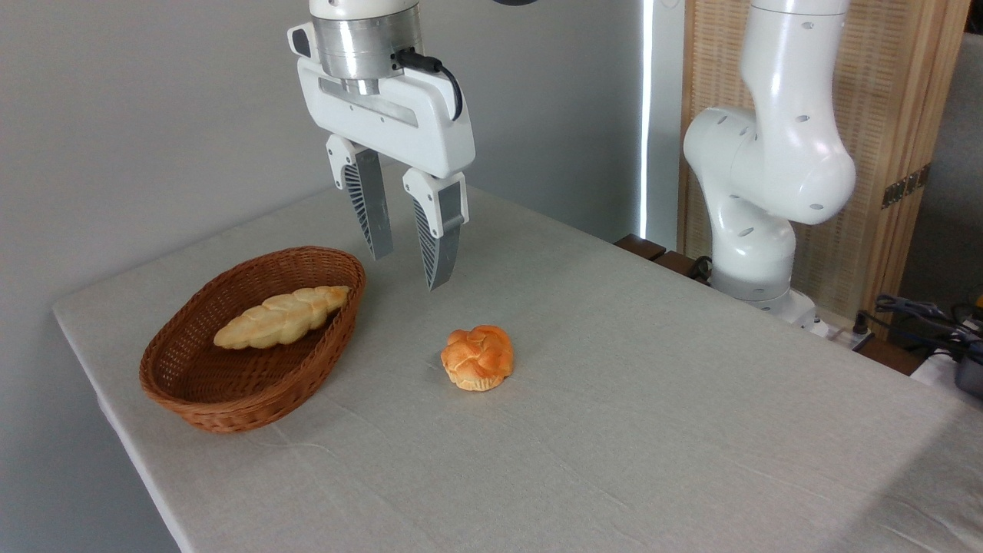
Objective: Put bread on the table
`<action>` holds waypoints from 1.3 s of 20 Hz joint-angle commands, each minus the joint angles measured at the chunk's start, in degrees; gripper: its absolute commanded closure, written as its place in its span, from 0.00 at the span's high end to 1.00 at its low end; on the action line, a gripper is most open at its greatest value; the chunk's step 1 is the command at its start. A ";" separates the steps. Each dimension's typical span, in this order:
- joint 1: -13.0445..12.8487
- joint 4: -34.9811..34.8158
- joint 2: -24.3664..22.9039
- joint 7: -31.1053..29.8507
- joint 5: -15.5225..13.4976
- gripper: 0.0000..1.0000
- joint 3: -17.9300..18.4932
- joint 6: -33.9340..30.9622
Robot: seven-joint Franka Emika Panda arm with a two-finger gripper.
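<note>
The bread (280, 316) is seated in the wicker basket (223, 399) on the worktop (653, 384). The gripper (407, 270) is held above, jaws parted and empty.

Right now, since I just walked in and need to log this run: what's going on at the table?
A robot arm's gripper hangs open and empty above the table, just right of a wicker basket. The long braided bread it is meant to put on the table lies in the basket, untouched. A small round bun sits on the cloth, apart from the basket. Nothing is being held.
</note>
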 commanded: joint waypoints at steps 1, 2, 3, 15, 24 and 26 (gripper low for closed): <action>-0.41 1.37 0.48 -0.10 -1.56 1.00 0.53 -1.28; -0.41 1.37 0.48 -0.19 -1.56 1.00 0.44 -1.28; -0.41 1.37 0.48 -0.28 -1.56 1.00 0.44 -1.28; -0.32 1.37 0.39 -0.19 -1.56 1.00 0.44 -1.28; -0.32 1.37 0.39 -0.10 -3.06 1.00 0.70 -1.28; -0.32 1.37 0.39 -0.01 -3.06 1.00 0.70 -1.28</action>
